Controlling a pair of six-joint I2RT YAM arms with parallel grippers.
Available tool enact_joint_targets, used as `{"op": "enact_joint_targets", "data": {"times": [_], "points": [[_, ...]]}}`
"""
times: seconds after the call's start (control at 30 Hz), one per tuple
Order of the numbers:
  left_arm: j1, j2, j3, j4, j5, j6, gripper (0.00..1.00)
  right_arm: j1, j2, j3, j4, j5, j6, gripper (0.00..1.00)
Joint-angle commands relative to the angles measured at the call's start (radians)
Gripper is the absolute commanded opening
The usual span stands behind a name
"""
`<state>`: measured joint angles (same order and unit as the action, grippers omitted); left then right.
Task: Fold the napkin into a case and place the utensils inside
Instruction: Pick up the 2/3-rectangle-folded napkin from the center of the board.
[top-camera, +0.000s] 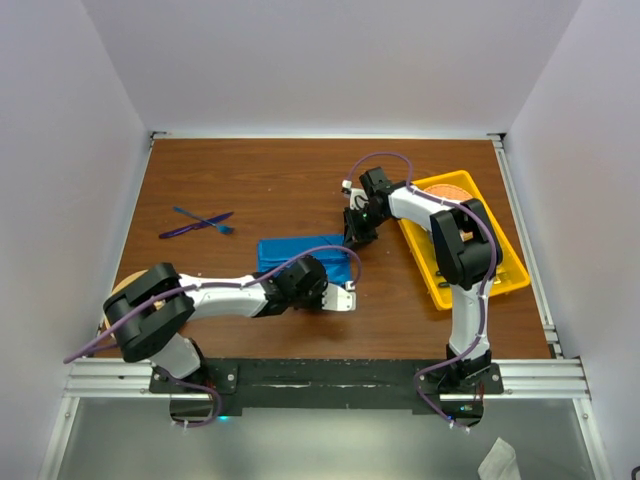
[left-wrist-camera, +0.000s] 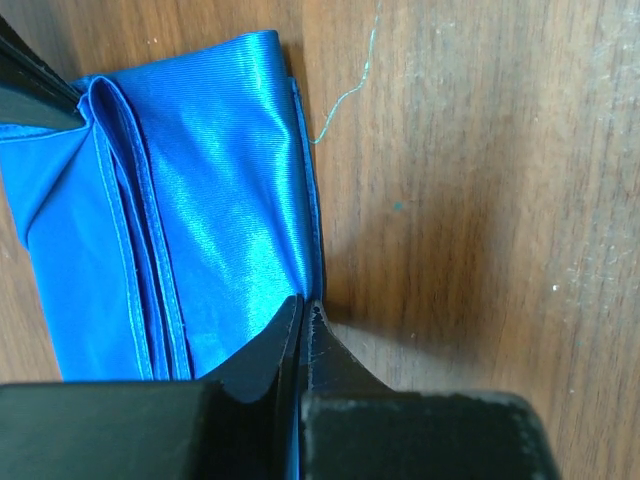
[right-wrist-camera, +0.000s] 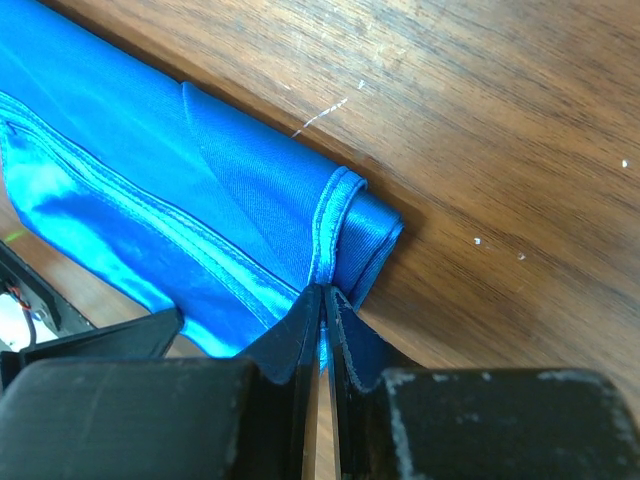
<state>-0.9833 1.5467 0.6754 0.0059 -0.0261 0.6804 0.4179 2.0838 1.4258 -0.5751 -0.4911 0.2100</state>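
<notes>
Napkin (left-wrist-camera: 200, 220): bright blue, shiny, folded into a flat oblong of several layers; both pincers grip it at its right-hand end.
Left pincer (left-wrist-camera: 303, 305): clenched on the napkin's edge. In the left wrist view the two dark fingers meet at the bottom centre of the frame, with a sliver of blue cloth between them.
Right pincer (right-wrist-camera: 325, 295): clenched on the napkin too. In the right wrist view its fingers stand almost together at the bottom centre, nipping the rolled, stitched hem at the cloth's corner.
Pincers on the cloth: in the top view the right pincer sits at the napkin's upper right corner and the left pincer at its lower right corner, near each other.
Folds: in the left wrist view, hemmed layers run in lengthwise ridges down the left half of the cloth, and the right half lies smooth.
Thread (left-wrist-camera: 345, 95): a thin pale strand on the bare wood just right of the napkin, at the top of the left wrist frame.
Napkin's place: middle of the top view, flat on the brown wooden surface (top-camera: 250, 180).
Utensils (top-camera: 200, 222): one blue and one purple, crossed over each other, left of centre in the top view, well apart from the napkin and both pincers.
Tray (top-camera: 510, 265): yellow, at the right of the top view, behind the right arm, with an orange-brown round thing (top-camera: 445, 190) at its far end.
</notes>
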Motion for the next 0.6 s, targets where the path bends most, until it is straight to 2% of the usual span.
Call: {"op": "enact_joint_targets", "data": {"times": [0.0, 0.33, 0.43, 0.47, 0.5, 0.57], "points": [[0.038, 0.007, 0.073, -0.093, 0.064, -0.044, 0.00, 0.001, 0.070, -0.034, 0.006, 0.207, -0.086, 0.09], [0.208, 0.056, 0.324, -0.282, 0.299, -0.081, 0.00, 0.002, 0.070, -0.038, 0.009, 0.209, -0.098, 0.09], [0.221, 0.061, 0.329, -0.310, 0.344, -0.052, 0.00, 0.002, 0.073, -0.036, 0.011, 0.207, -0.095, 0.09], [0.219, 0.056, 0.320, -0.310, 0.351, -0.048, 0.03, 0.001, 0.073, -0.034, 0.011, 0.209, -0.093, 0.09], [0.219, 0.050, 0.311, -0.310, 0.359, -0.047, 0.12, 0.002, 0.074, -0.034, 0.009, 0.207, -0.093, 0.09], [0.213, 0.047, 0.283, -0.314, 0.364, -0.051, 0.22, 0.002, 0.071, -0.034, 0.011, 0.207, -0.095, 0.09]]}}
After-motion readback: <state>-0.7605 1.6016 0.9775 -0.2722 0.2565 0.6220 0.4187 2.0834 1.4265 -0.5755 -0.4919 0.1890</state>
